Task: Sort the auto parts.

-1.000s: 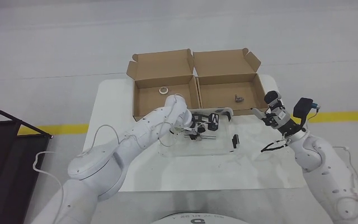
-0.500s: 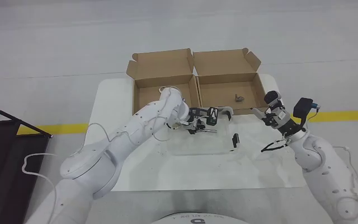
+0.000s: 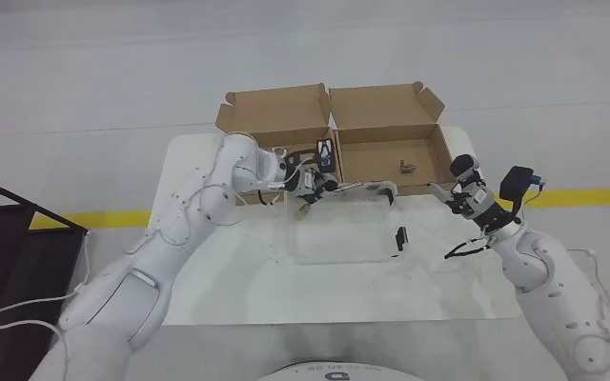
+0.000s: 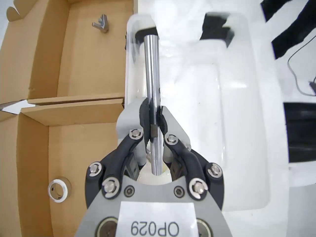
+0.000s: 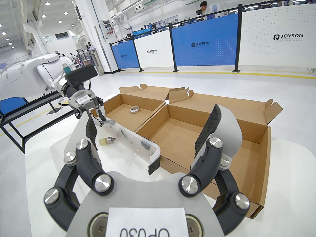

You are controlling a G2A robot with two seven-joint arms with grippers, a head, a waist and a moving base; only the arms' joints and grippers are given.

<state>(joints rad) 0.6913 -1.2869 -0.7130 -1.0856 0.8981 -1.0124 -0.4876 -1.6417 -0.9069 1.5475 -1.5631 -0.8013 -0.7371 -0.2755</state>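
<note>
The left tool [image 4: 155, 120] pinched a steel rod [image 4: 151, 70] by the tray [image 4: 246, 114]; the right tool [image 5: 153, 124] hung spread beside a box [image 5: 249, 149].

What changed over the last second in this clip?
The left end effector, shut on the shiny metal rod, moved from the middle of the clear plastic tray to its far corner beside the left brown cardboard box. The open right end effector, silver ring and grey metal bracket stayed put.
</note>
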